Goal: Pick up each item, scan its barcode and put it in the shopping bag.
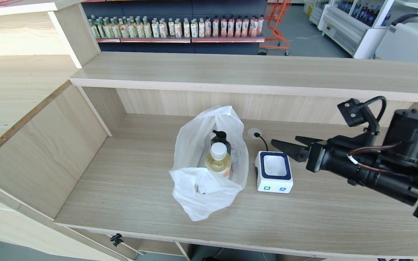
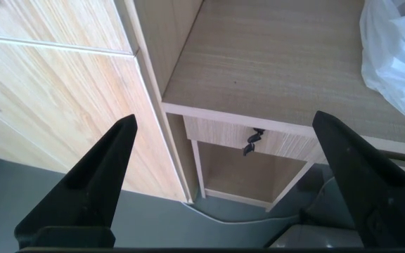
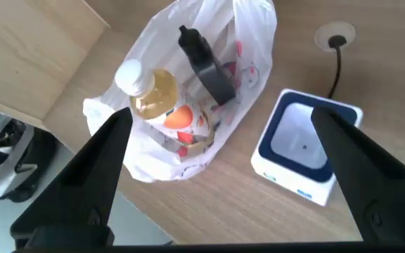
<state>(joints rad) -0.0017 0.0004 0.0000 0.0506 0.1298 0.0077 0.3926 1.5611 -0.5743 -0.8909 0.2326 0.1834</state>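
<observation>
**checkout_newb:** So where was everything sitting when you looked? Mainly the bag and the two hands.

**benchwatcher:** I'll go off the scanner (image 1: 274,172), since it sat pretty much mid-counter (image 1: 129,188). The shopping bag (image 1: 209,181) was just beside the scanner on the robot's left, mouth open and standing up. Two items were already in it. One was a bottle with a white cap (image 1: 218,157) and yellowish liquid. The other was a black pump bottle (image 1: 220,137) right behind it, on the side toward the back wall. Both were upright, more or less.

**checkout_newb:** And the grippers?

**benchwatcher:** The right gripper (image 1: 285,142) hung above the counter just to the scanner's right and a touch behind it. Its fingers were spread wide, with nothing between them. From its own wrist camera you looked down through that gap at the bag and the scanner side by side. The left gripper (image 2: 225,119) was well away from the scanner, out past the bag and off the front edge of the counter, over the floor. It was wide open too, and empty. A little black latch (image 2: 252,140) under the counter edge showed between its fingers.

**checkout_newb:** Cable on the scanner?

**benchwatcher:** Yep, a black cable (image 1: 263,142) ran from behind the scanner to a round grommet (image 1: 254,132) near the back wall.
</observation>
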